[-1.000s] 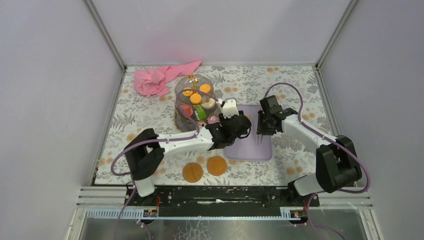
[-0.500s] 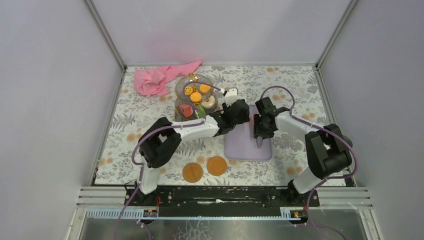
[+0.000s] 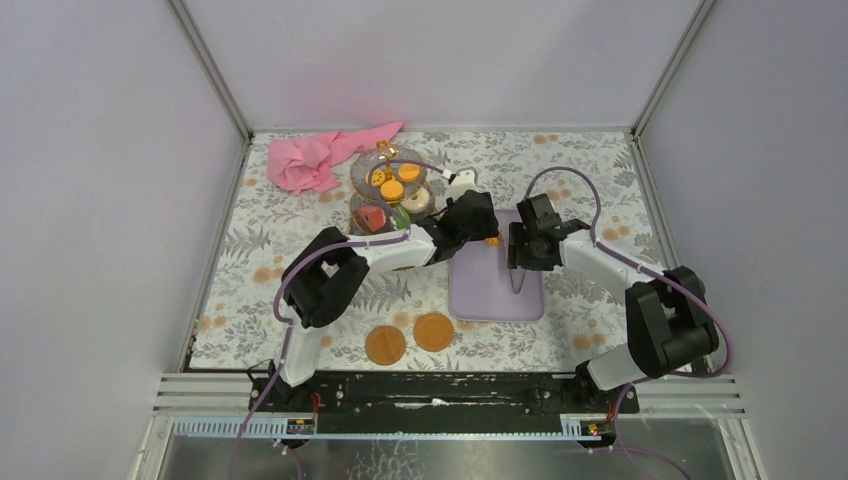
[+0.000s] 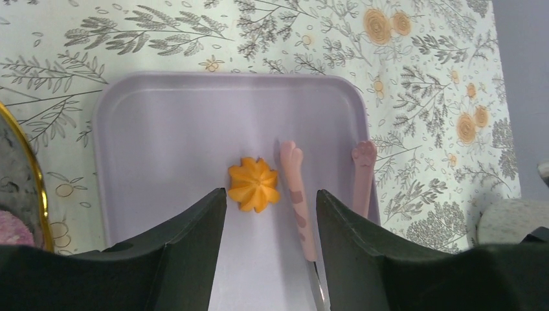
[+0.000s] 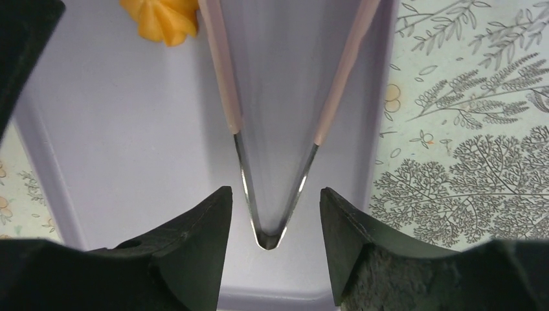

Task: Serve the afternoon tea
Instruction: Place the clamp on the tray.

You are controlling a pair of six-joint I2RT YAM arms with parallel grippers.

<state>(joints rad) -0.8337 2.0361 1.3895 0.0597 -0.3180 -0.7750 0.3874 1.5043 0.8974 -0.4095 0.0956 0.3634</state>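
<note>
1. A floral tablecloth (image 3: 600, 160) covers the whole table, and the lilac tray (image 3: 480, 295) lies on it, long side running away from the arms.
2. The three-tier glass stand (image 3: 362, 172) is just off the tray's far-left corner. It stands upright on its gold stem. Small orange biscuits (image 3: 392, 190) sit on its upper tiers, with a red piece and a pale ring-shaped one lower down.
3. A crumpled pink cloth (image 3: 315, 158) lies further out the same way, beyond the stand from the tray and touching the stand's far side.
4. The left gripper (image 3: 478, 222) hangs over the tray's far-left corner. Its fingers are spread and there is nothing between them.
5. The right gripper (image 3: 522, 255) hangs over the tray's right half. Its fingers are also spread, one on each side of the bent end of the tongs with a gap showing on both sides, so it grips nothing.
6. Two flat orange discs (image 3: 385, 345) lie side by side on the cloth off the tray's near-left corner, the nearer one almost touching it.
7. The pink tongs (image 3: 517, 283) lie flat on the tray along its right edge. Their paw-shaped tips point to the far end.
8. An orange rosette pastry (image 3: 492, 240) rests on the tray's far part, just left of the tongs' nearer tip and right in front of the left gripper's fingertips.
</note>
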